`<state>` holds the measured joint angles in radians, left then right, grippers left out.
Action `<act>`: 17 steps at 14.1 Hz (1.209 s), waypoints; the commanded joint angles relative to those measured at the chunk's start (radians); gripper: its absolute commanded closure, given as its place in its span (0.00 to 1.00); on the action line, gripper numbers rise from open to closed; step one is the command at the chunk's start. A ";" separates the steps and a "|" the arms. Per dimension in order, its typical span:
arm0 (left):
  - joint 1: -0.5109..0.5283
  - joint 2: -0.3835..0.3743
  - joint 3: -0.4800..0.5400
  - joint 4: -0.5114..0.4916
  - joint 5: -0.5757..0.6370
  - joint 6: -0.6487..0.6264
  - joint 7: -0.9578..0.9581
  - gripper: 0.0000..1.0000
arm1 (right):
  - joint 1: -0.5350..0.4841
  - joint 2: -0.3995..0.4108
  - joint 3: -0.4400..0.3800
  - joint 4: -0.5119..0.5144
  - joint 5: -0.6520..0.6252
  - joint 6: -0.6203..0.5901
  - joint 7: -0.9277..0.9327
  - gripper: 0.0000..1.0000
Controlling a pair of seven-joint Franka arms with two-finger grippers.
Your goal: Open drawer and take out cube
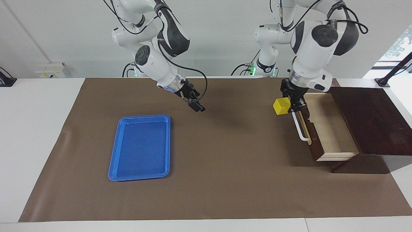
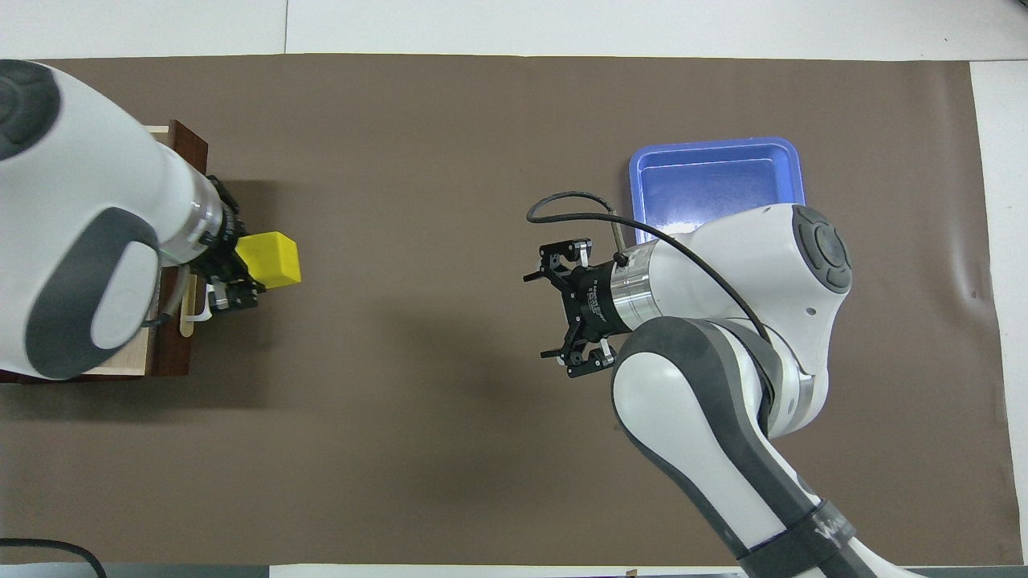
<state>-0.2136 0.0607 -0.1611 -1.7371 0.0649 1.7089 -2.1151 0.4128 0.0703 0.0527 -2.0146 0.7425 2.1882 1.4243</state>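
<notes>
Flat blue tray lying on brown mat — toward the right arm's end of the tabletop, below and aside of the open right jaws, well apart from the left jaws. White tabletop showing around the mat's edges.

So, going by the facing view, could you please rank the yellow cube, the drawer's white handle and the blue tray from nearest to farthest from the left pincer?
1. The cube: held in the left pincer, up in the air.
2. The white handle: on the open drawer front, just below the pincer.
3. The blue tray: at the right arm's end of the table.
</notes>
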 commanded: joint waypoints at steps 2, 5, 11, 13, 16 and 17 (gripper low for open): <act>-0.146 -0.010 0.018 -0.103 -0.011 0.118 -0.176 1.00 | 0.009 -0.004 -0.002 -0.030 0.119 0.047 0.016 0.00; -0.216 -0.007 0.018 -0.110 -0.034 0.167 -0.259 1.00 | 0.008 0.008 -0.004 -0.030 0.182 0.047 0.012 0.00; -0.282 -0.002 0.018 -0.105 -0.057 0.238 -0.335 1.00 | 0.038 0.049 0.001 -0.030 0.262 0.038 -0.034 0.00; -0.309 -0.001 0.018 -0.110 -0.057 0.238 -0.339 1.00 | 0.073 0.066 0.000 -0.027 0.270 0.050 -0.048 0.00; -0.331 -0.002 0.018 -0.120 -0.057 0.232 -0.338 1.00 | 0.075 0.069 0.000 -0.016 0.271 0.048 -0.048 0.00; -0.337 -0.009 0.018 -0.134 -0.057 0.232 -0.338 1.00 | 0.080 0.069 0.000 -0.013 0.278 0.048 -0.048 0.00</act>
<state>-0.5221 0.0677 -0.1613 -1.8405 0.0246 1.9289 -2.4430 0.4854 0.1351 0.0536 -2.0387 0.9841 2.2204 1.4053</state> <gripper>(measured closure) 0.445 0.000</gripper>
